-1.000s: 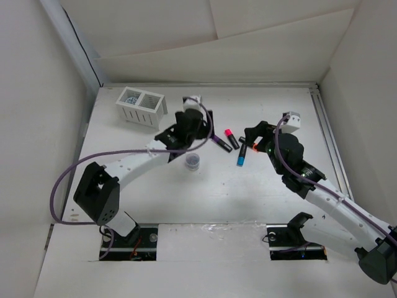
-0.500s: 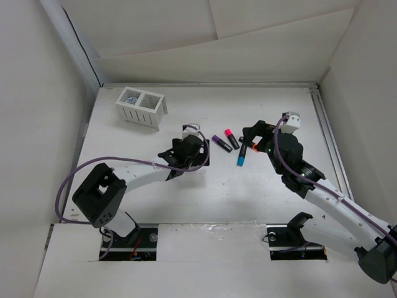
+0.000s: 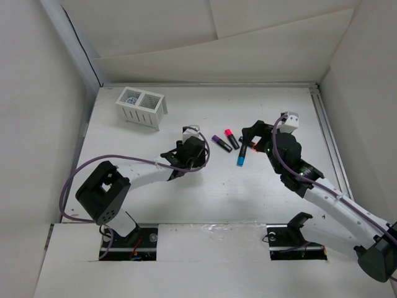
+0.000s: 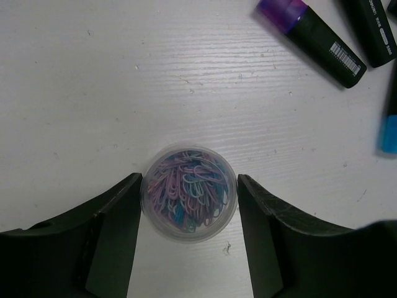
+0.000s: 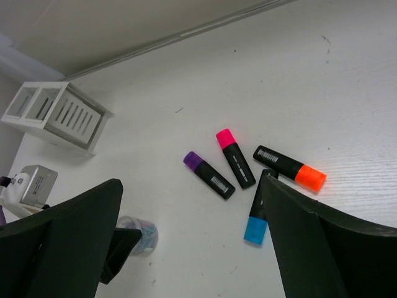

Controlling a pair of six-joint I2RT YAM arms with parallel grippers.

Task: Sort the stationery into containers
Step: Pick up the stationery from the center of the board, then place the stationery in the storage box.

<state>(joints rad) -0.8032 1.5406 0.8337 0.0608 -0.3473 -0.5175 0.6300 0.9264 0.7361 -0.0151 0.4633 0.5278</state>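
Light even and diffuse; bench (image 3: pixel 205 192) bright white, no hard glare. Soft shadows flank my left claw (image 4: pixel 189 189) beside the clip tub (image 4: pixel 189 192). Blue marker (image 4: pixel 389 130) right of the tub is blurred.

The setting is a robotics lab test cell. A bare white bench (image 3: pixel 155 205) is boxed in on three sides by plain white panels (image 3: pixel 37 155). The left arm (image 3: pixel 139 174) and right arm (image 3: pixel 329 198) are bolted into cut-outs at the bench's near edge. A purple cable (image 3: pixel 64 195) loops loose beside the left arm, and a metal rail (image 3: pixel 324 124) runs along the right side.
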